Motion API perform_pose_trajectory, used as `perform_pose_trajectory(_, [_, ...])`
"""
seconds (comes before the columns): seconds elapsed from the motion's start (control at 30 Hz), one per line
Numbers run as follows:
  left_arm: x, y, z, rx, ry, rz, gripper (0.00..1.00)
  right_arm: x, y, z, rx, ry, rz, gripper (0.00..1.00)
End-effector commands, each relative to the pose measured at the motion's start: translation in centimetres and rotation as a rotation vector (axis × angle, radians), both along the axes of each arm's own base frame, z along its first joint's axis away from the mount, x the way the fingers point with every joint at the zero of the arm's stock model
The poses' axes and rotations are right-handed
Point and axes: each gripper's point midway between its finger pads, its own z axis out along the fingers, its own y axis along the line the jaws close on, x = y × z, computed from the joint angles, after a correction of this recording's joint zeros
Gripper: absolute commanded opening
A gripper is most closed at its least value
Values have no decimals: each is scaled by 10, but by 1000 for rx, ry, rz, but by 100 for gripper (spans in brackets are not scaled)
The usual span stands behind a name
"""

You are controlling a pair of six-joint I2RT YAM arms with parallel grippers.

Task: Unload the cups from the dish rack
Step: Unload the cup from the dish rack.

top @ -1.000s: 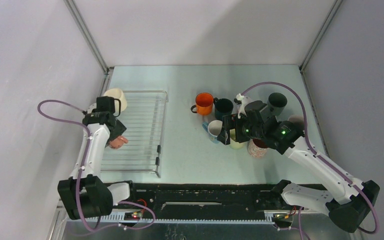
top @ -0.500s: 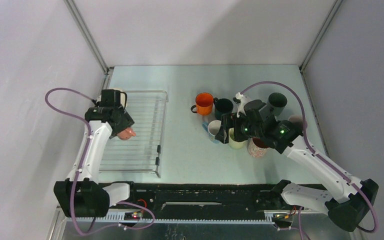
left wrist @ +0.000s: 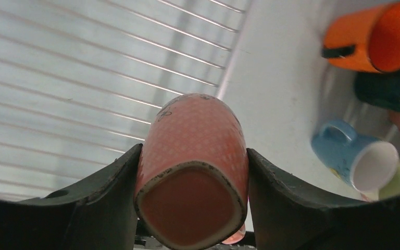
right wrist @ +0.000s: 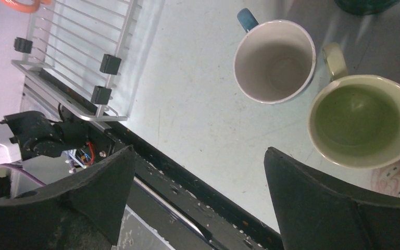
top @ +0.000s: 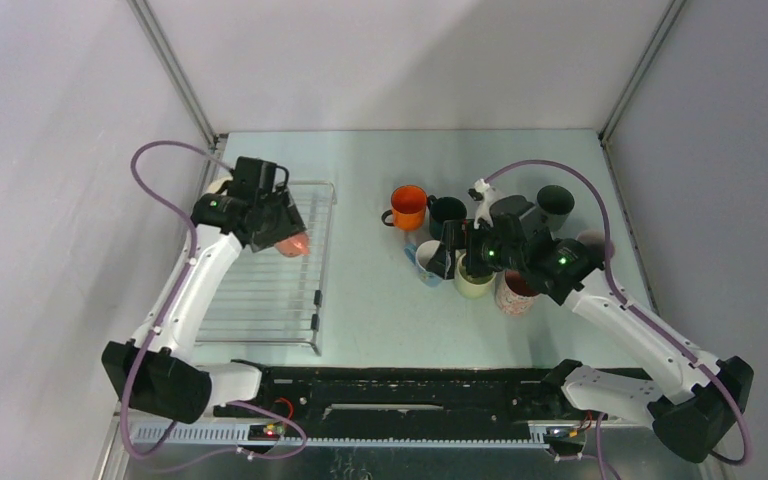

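Note:
My left gripper (top: pixel 285 238) is shut on a pink mug (top: pixel 295 246) and holds it above the far right part of the dish rack (top: pixel 260 300). In the left wrist view the pink mug (left wrist: pixel 192 151) lies base toward the camera between both fingers, over the rack's wires (left wrist: pixel 83 78). My right gripper (top: pixel 460 255) is open and empty, hovering over the light blue mug (top: pixel 427 262) and the pale green mug (top: pixel 474 282). The right wrist view shows both upright: the light blue mug (right wrist: pixel 273 60) and the pale green mug (right wrist: pixel 362 120).
More mugs stand on the table right of the rack: orange (top: pixel 408 206), dark teal (top: pixel 447 213), a pink patterned one (top: pixel 513 296) and a dark one (top: pixel 554 203). The rack's near right corner (right wrist: pixel 101 94) and the black front rail (top: pixel 410 385) are close by.
My left gripper has carried the pink mug from the rack's left side to the right and farther back. My right gripper has shifted slightly, uncovering the pale green mug.

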Motion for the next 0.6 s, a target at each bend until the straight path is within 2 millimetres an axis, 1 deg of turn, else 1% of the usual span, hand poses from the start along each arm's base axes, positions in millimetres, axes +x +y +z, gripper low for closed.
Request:
perform_pose_trajectory(0.0, [19,-52,40,-157,-136,-107,0,5,8,8,99,0,-9,100])
perform_pose_trajectory(0.23, [20,-127,60,-393,-187,-228,0,5,19,16,242,-5,-11,99])
perform_pose_trajectory(0.3, [19,-144,68,-457,-198,-250,0,4,23,21,290,-17,-6,100])
perform_pose_trajectory(0.47, [10,-185,76,-657,-184,-292,0,3,28,30,359,-81,-2,100])
perform_pose_trajectory(0.57, [1,-204,81,-762,-171,-317,0,5,30,42,390,-155,-8,100])
